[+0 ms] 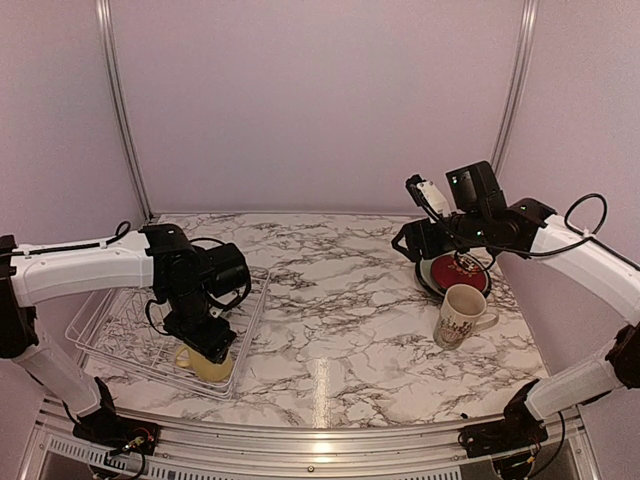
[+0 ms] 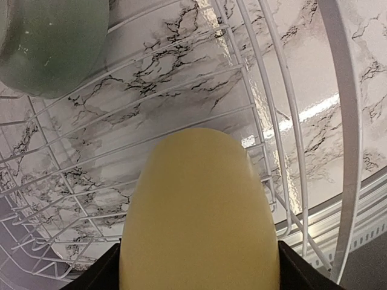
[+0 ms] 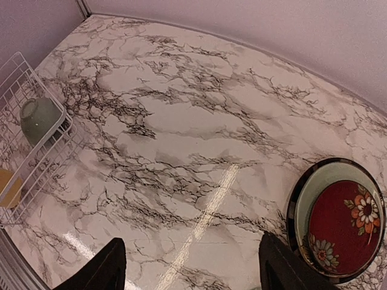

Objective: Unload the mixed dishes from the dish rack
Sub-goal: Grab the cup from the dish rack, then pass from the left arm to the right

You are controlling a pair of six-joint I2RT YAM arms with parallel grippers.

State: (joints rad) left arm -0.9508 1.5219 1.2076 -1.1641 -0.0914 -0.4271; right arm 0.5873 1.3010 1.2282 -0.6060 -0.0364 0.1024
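Note:
The pale yellow mug [image 1: 205, 365] sits at the near right corner of the white wire dish rack [image 1: 100, 322]. My left gripper [image 1: 208, 345] is shut on it. In the left wrist view the mug [image 2: 199, 205] fills the space between my black fingers [image 2: 97, 273], over the rack wires [image 2: 284, 109]. The small pale green bowl [image 2: 48, 42] lies in the rack beyond it. My right gripper [image 1: 412, 240] hangs open and empty above the table, left of the plates. The dark red patterned plate [image 1: 458, 272] lies on the pale green plate [image 3: 314, 193], which lies on the black-rimmed plate [image 3: 294, 202]. The cream floral mug [image 1: 460, 316] stands in front of the stack.
The marble table [image 1: 340, 300] spreads between the rack and the plates. Metal frame posts [image 1: 120, 100] and pale walls close the back and sides. The right wrist view shows the rack's corner [image 3: 24, 66], the bowl [image 3: 41, 118] and a bit of the yellow mug [image 3: 9, 187] at far left.

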